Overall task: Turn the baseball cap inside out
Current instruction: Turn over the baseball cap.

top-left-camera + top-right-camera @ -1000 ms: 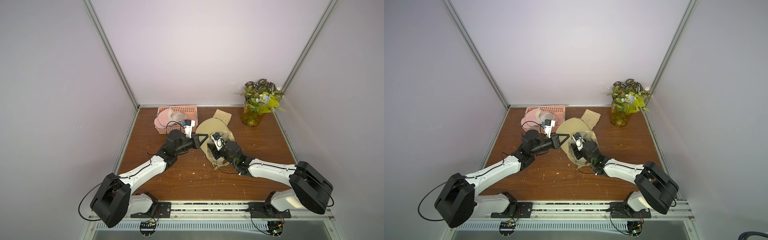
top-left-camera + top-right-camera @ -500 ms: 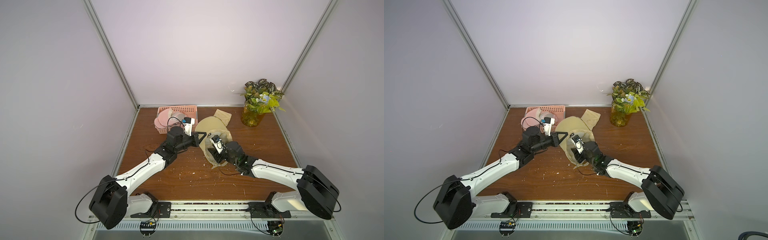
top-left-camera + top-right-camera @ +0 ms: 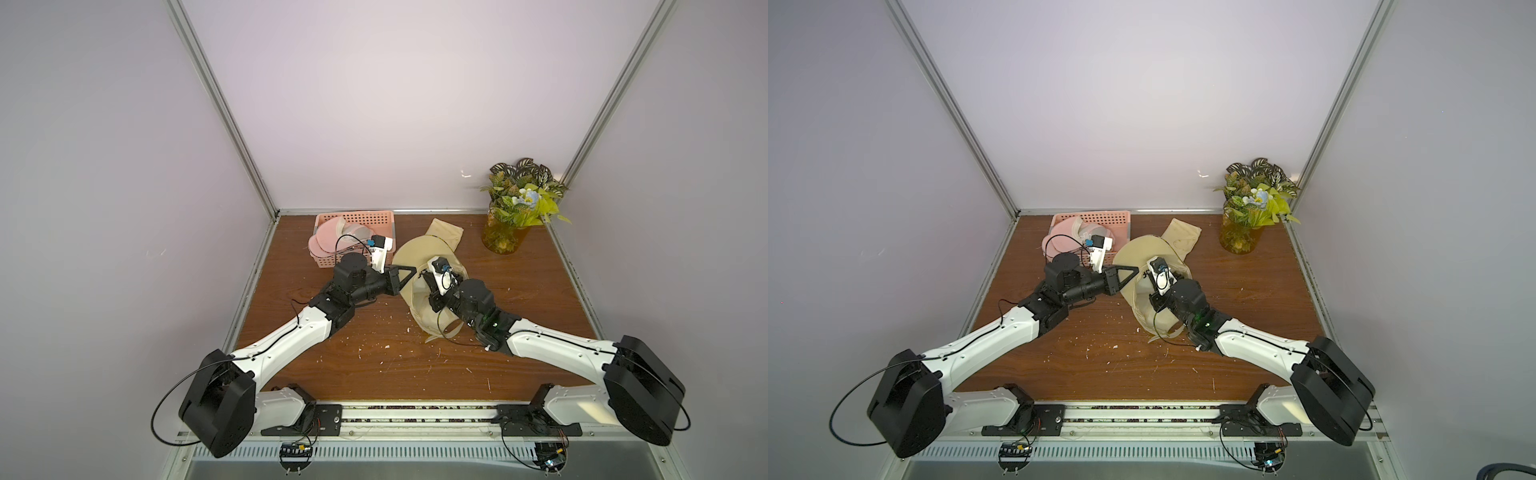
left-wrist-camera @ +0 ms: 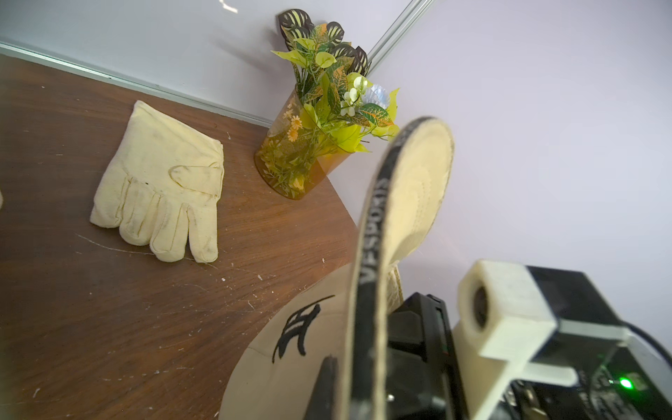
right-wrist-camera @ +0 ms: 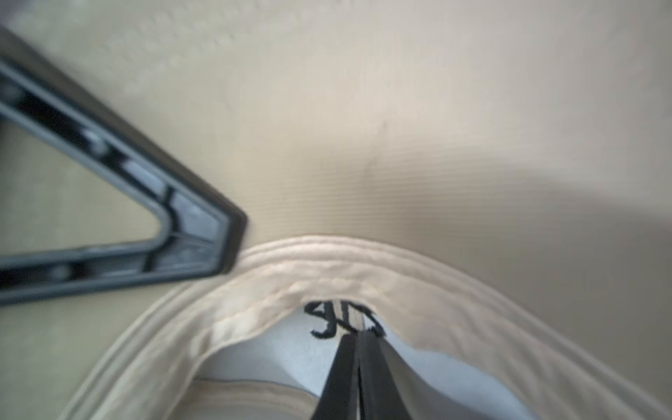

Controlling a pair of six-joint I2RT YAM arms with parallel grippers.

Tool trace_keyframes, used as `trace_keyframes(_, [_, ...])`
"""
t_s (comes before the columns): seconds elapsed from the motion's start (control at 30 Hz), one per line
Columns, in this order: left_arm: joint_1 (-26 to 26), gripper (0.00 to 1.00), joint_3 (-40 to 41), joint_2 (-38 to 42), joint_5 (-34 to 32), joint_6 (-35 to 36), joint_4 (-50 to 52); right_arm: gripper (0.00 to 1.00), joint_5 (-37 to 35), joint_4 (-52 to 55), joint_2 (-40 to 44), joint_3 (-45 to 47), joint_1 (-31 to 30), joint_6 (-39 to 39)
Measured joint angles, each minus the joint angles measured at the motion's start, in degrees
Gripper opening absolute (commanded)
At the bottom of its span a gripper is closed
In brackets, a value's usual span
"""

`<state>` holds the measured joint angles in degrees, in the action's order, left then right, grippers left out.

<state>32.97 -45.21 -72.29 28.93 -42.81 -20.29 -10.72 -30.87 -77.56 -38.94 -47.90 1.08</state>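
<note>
Glove (image 3: 448, 232), basket (image 3: 353, 217) and vase (image 3: 500, 243) sit just behind the cap (image 3: 415, 257).

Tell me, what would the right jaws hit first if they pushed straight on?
The cap, at its inner front wall by the black stitched logo. The right gripper, jaws shut, points into its hollow and seems almost touching that cloth; depth is unclear.

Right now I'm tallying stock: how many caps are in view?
2: the beige cap at the centre, and a pink cap in the pink basket at the back. Others may be hidden in the basket.
</note>
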Motion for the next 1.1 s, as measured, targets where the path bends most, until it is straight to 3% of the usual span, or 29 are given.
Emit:
trace_keyframes(0.43, [-0.37,0.0,0.04,-1.38,1.75,-4.0,-4.07,0.16,2.89,-1.88,-7.93,-3.89,0.02,1.31])
trace_keyframes(0.6, [-0.35,0.0,-0.07,-1.38,-0.02,-1.33,-1.07,0.13,-2.1,-2.6,-5.99,-1.77,0.0,1.75])
trace_keyframes(0.8, [-0.33,0.0,-0.94,-2.19,-1.4,2.12,3.78,0.09,-13.57,-2.4,-2.25,0.31,0.02,3.72])
trace_keyframes(0.97, [-0.33,0.0,-1.03,-2.25,-2.05,3.23,4.72,0.09,-20.68,4.02,-2.6,0.31,0.11,5.49])
trace_keyframes(1.1, [-0.33,0.0,-1.03,-2.25,-2.12,3.67,5.22,0.1,-22.43,7.43,-2.6,1.16,0.13,6.38])
